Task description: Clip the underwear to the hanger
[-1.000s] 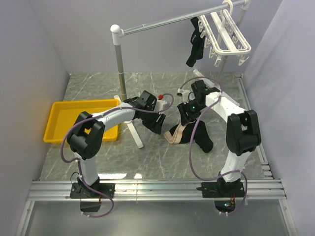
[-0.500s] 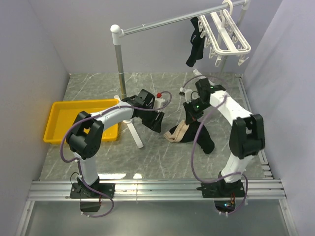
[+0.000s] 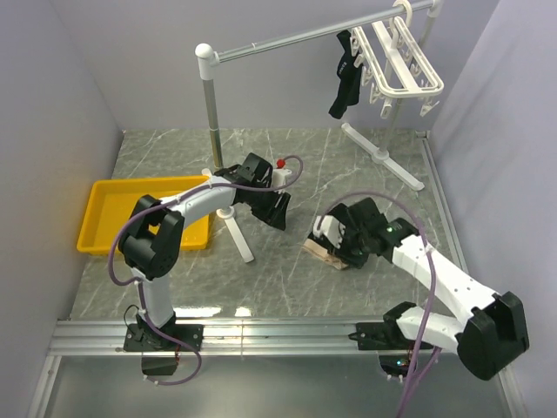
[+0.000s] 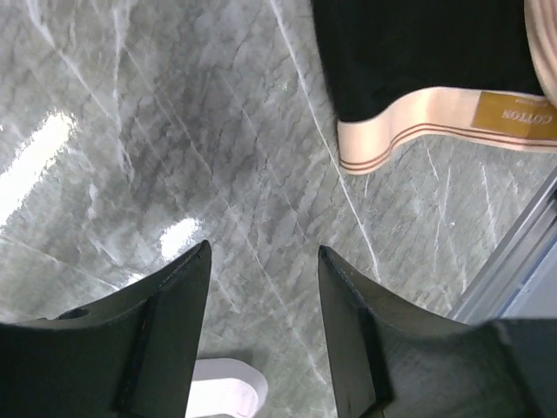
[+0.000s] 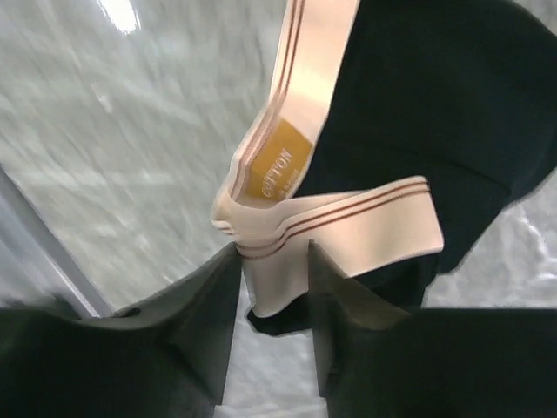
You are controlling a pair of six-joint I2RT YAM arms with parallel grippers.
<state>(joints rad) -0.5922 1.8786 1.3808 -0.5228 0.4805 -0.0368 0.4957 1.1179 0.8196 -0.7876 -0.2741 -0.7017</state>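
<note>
Your right gripper (image 5: 271, 248) straddles the tan waistband of the underwear (image 3: 331, 250) over the counter (image 3: 287, 283); whether its jaws pinch the band, you cannot tell. Your left gripper (image 4: 263, 252) hovers nearby over the counter, jaws apart.
</note>
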